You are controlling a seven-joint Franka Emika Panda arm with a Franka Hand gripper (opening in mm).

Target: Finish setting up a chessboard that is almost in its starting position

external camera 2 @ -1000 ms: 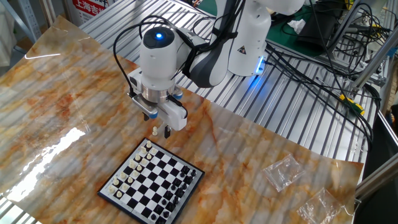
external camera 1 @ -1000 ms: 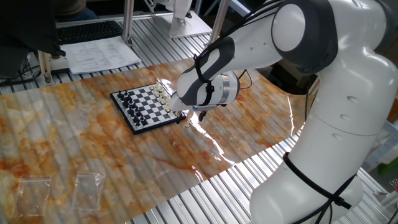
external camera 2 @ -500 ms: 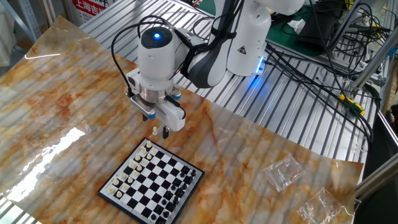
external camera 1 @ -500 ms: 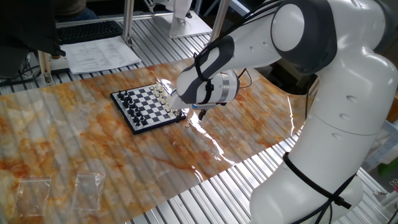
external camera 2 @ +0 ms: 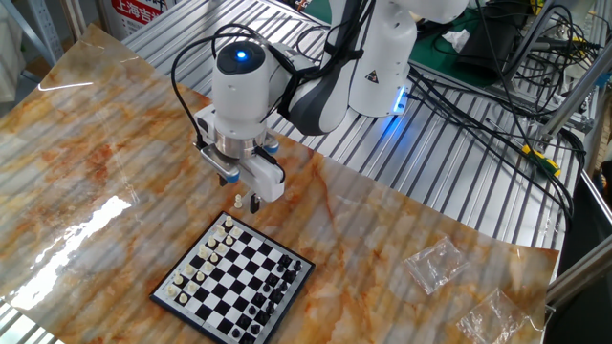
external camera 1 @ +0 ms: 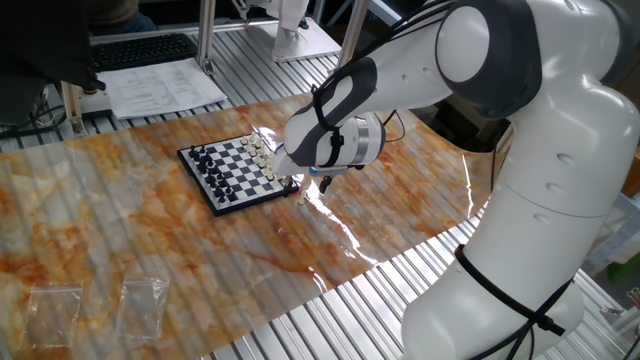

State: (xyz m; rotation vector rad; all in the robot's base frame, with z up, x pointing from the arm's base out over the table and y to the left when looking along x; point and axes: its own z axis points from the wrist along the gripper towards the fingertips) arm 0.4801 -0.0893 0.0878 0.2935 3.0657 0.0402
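Two clear plastic bags lie at the near right of the orange marbled table covering. Left of them sits the small black-and-white checkered chessboard, cream pieces along its left side, black along its right. Just beyond its far corner, the white robot arm reaches straight down, its two-finger gripper low over the covering with a tiny cream chess piece between the fingers; the jaws are not clenched on it. Farther back, black cables trail across the slatted metal table
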